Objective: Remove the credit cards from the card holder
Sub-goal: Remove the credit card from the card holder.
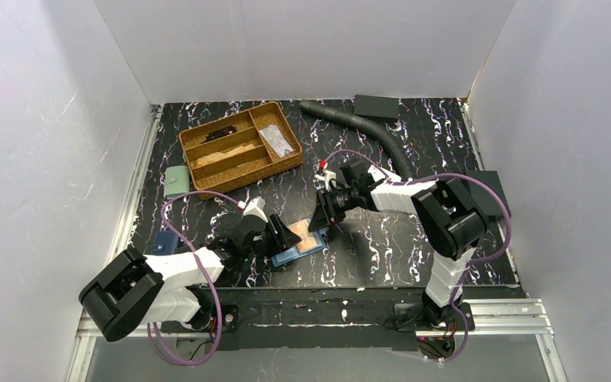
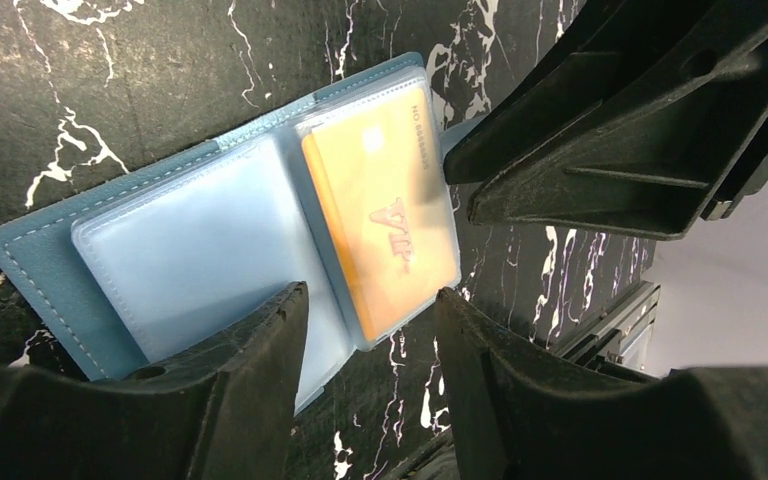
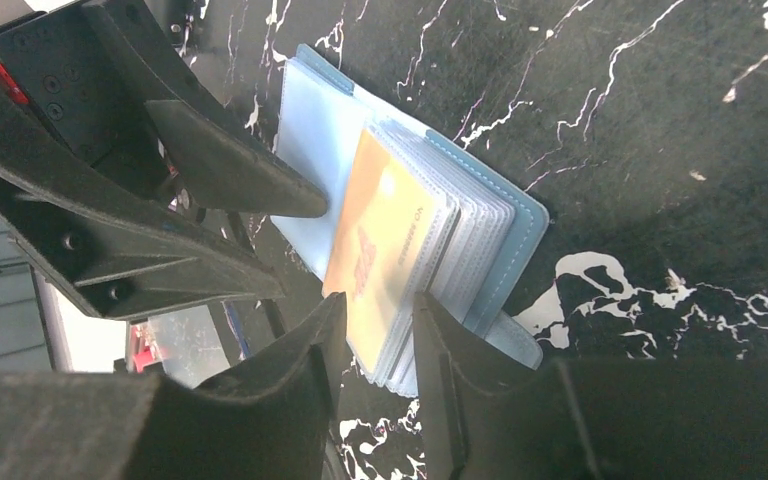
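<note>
While the card holder (image 1: pixel 296 250) lies spread open on the table (image 1: pixel 382 255), near-centre, both arms crowd it from either side. The orange card (image 2: pixel 385 220) sits inside a clear sleeve on the holder's right leaf and is not out yet. No pale card made out.

Left end effector (image 2: pixel 370 295): fingers apart, straddling the holder's near edge, clamped on nothing. Right end effector (image 3: pixel 380 300): fingers narrowly apart at a corner of the sleeve stack; cannot tell whether they pinch it.

Step in hand, by my reading: steadying the holder and getting purchase on the first card. The next move likely calls for one side pinning the cover flat while the other nips the card's edge and draws it along the sleeve mouth.
</note>
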You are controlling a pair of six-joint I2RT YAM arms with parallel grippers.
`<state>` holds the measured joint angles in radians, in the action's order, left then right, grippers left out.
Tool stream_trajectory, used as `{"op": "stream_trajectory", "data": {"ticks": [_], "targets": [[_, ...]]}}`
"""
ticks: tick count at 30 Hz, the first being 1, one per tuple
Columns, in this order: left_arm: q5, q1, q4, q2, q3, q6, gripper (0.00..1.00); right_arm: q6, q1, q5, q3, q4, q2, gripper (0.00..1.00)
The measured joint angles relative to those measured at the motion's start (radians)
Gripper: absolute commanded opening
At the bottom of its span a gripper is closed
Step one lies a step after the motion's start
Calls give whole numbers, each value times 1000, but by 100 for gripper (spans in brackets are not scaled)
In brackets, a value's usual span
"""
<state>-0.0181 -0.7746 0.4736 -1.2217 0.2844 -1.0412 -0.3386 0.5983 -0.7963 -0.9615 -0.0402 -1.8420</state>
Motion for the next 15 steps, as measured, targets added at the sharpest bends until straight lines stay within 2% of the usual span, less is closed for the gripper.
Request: {"op": "stream_trajectory", "data": {"ticks": [5,10,15], "targets": [[0,0,12,-23,-2,0,46,2,5,-3,-13,16,-17,36],[2,0,34,-48,-2,0,45,2,6,-17,-25,17,-35,24],[4,0,55,-69,-2,0,40,0,6,-57,-28,16,-54,19]]}}
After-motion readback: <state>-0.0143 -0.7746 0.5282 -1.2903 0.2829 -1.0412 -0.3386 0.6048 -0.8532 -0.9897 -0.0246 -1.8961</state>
